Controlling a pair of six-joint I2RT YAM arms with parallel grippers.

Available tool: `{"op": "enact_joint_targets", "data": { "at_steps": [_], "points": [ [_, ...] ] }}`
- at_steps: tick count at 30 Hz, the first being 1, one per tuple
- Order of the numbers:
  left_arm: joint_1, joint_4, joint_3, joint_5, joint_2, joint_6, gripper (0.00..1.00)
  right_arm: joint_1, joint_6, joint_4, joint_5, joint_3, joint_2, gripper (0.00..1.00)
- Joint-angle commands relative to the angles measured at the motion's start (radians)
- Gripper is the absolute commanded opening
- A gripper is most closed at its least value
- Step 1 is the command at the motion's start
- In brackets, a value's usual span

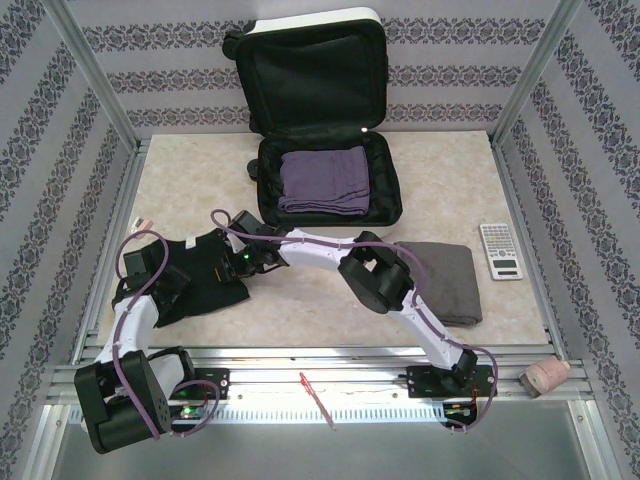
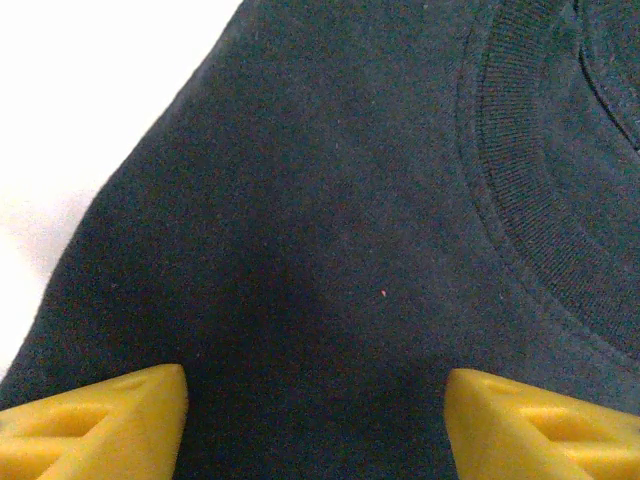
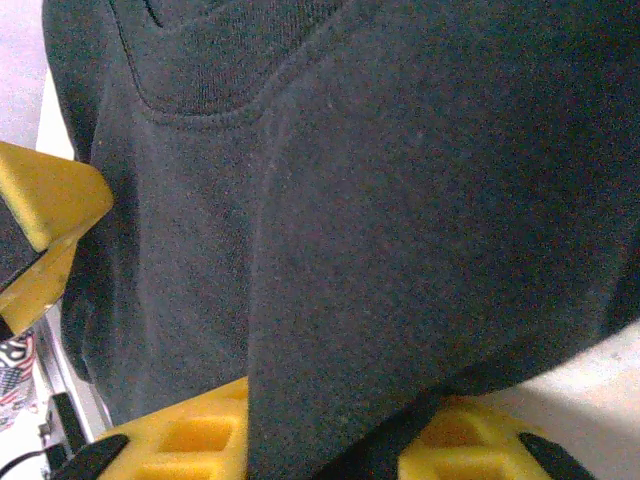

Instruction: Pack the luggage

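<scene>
The small white hard-shell suitcase with black lining (image 1: 315,85) lies open at the far middle of the desk (image 1: 440,190). Its lid stands up, and a folded purple cloth (image 1: 322,180) sits inside. Its long side runs left to right. It is ahead of my fingers and a little to the right. My right fingers (image 3: 190,440) are nearer to it, pinched on a fold of the soft black T-shirt (image 1: 215,295). My left fingers (image 2: 90,420) hang wide apart over the shirt, holding nothing.
</scene>
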Motion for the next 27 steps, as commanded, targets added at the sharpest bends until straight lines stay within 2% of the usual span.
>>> {"op": "enact_joint_targets", "data": {
  "at_steps": [1,4,8,18,27],
  "points": [
    [-0.005,0.019,0.008,0.026,-0.005,0.0,0.68,-0.006,-0.03,0.001,-0.044,0.019,-0.004,0.14],
    [-0.005,0.004,0.019,0.028,-0.022,-0.004,0.68,-0.024,-0.073,0.003,-0.058,0.017,-0.035,0.05],
    [-0.005,-0.002,0.042,0.054,-0.061,-0.016,0.71,-0.053,-0.159,-0.059,-0.063,0.052,-0.067,0.0],
    [-0.005,-0.12,0.153,0.085,-0.023,0.061,0.73,-0.119,-0.35,-0.332,-0.081,0.288,0.021,0.0],
    [-0.005,-0.113,0.126,0.044,0.008,0.059,0.79,-0.144,-0.387,-0.375,-0.107,0.329,0.054,0.0]
  ]
}}
